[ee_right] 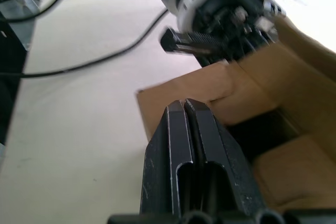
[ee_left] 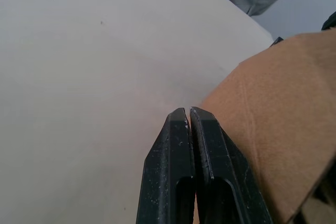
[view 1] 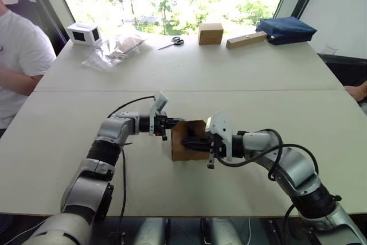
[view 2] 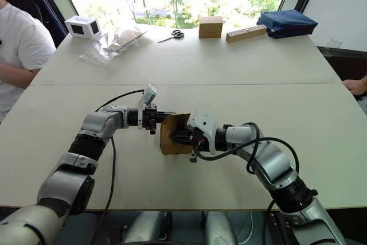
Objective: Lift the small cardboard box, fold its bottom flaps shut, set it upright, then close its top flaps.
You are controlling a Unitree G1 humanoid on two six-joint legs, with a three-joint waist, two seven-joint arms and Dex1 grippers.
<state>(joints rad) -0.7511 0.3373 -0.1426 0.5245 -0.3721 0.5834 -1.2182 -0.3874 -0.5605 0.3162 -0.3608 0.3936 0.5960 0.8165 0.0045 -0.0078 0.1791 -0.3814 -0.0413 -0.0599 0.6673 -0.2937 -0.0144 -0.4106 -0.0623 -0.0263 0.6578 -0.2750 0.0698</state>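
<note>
The small cardboard box (view 1: 186,154) stands in the middle of the near table, its open end facing up. My left gripper (view 1: 171,123) is shut, its tips against the box's upper left edge, with brown cardboard (ee_left: 278,129) beside the fingers (ee_left: 178,150). My right gripper (view 1: 188,140) is shut too and pokes into the open end. In the right wrist view its fingers (ee_right: 191,140) lie over a loose flap (ee_right: 157,100) and the dark inside (ee_right: 262,132). I cannot tell whether these are the bottom flaps or the top flaps.
At the far edge stand a closed cube-shaped box (view 1: 210,33), a wooden block (view 1: 245,39), a blue bag (view 1: 285,30), scissors (view 1: 172,42), a plastic bag (view 1: 114,50) and a white device (view 1: 84,33). A person (view 1: 17,61) sits at the left; a hand (view 1: 356,91) rests at the right.
</note>
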